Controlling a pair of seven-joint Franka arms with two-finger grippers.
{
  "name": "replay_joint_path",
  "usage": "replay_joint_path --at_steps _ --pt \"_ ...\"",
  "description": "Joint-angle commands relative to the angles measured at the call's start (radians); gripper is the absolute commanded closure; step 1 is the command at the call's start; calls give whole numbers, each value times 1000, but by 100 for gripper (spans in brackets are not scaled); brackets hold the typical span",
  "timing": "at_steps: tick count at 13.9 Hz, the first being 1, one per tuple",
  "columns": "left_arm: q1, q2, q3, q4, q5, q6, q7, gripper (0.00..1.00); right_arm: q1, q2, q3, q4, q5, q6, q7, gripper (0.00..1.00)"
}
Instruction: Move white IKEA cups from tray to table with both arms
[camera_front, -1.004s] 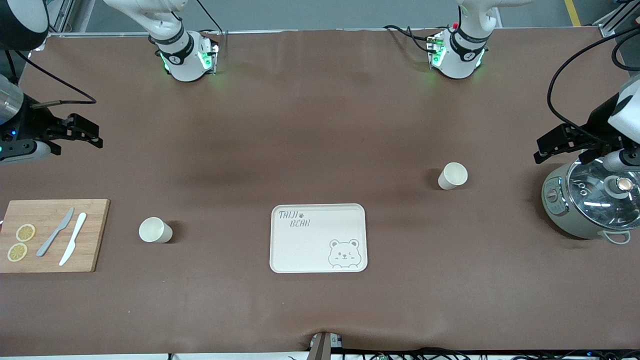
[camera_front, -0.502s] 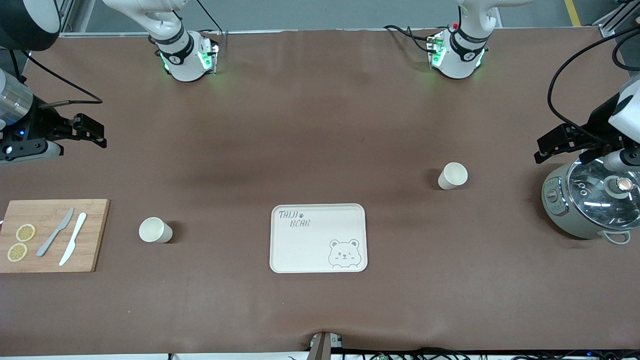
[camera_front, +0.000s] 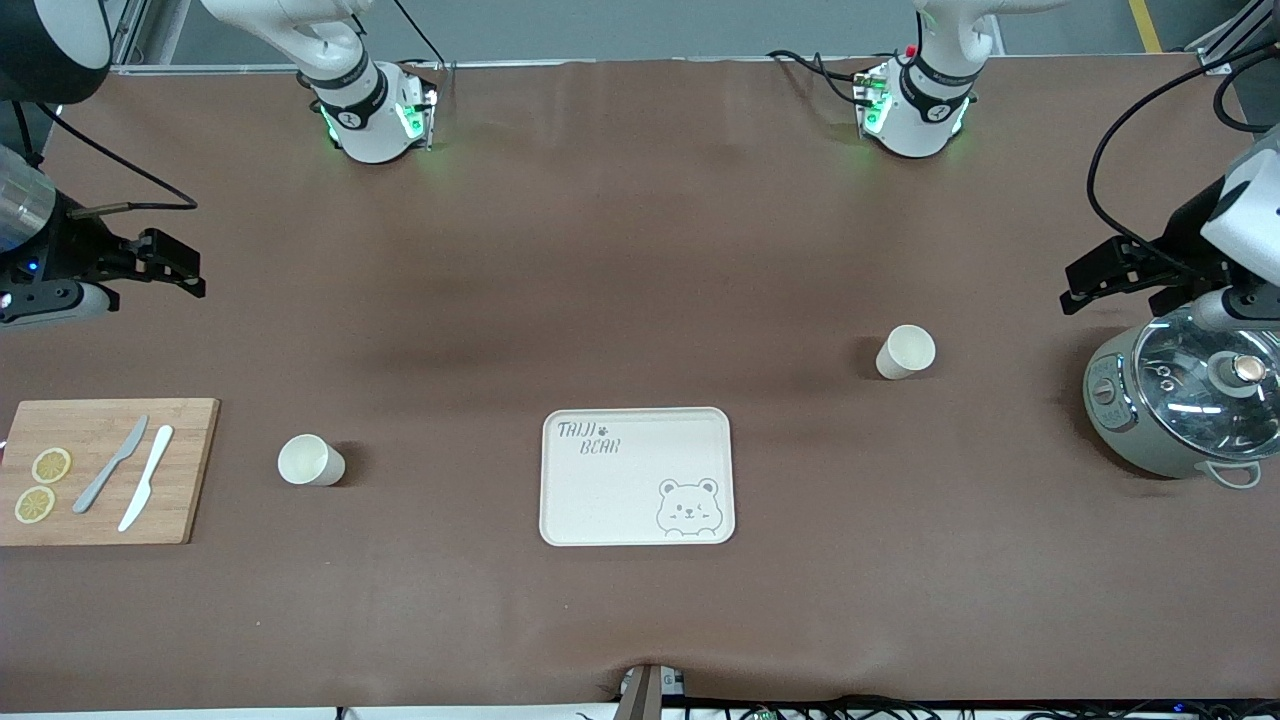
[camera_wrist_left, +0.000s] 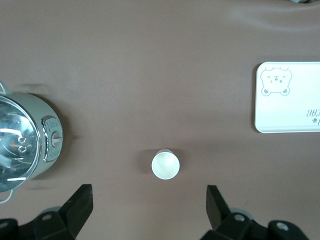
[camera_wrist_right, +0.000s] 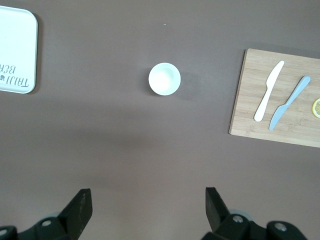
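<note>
Standing on the table (camera_front: 640, 250) off the bare tray (camera_front: 637, 476), both cups (camera_front: 311, 461) (camera_front: 906, 352) look delivered, so left gripper (camera_front: 1115, 272) and right gripper (camera_front: 150, 262) hover wide open, empty.

Even, bright overhead light falls across the brown table (camera_front: 640, 250), all views sharp and in focus. Each white cup (camera_front: 311, 461) casts a short soft shadow onto the mat beside it. Glare streaks the glass lid of the cooker (camera_front: 1190, 400). Green glow spreads around the arm bases (camera_front: 375, 115).
</note>
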Motion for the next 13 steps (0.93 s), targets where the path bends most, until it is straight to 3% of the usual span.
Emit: replay_joint_path --at_steps 1,4,13 --pt "7 -44 -3 -51 -6 3 15 0 -6 -13 -7 -7 -8 2 14 0" --pt "7 -41 -1 -60 11 5 38 0 -36 -13 42 -9 -7 -2 17 0" --pt "5 -42 -3 -104 97 9 126 0 -62 -8 36 66 -14 -2 20 0"
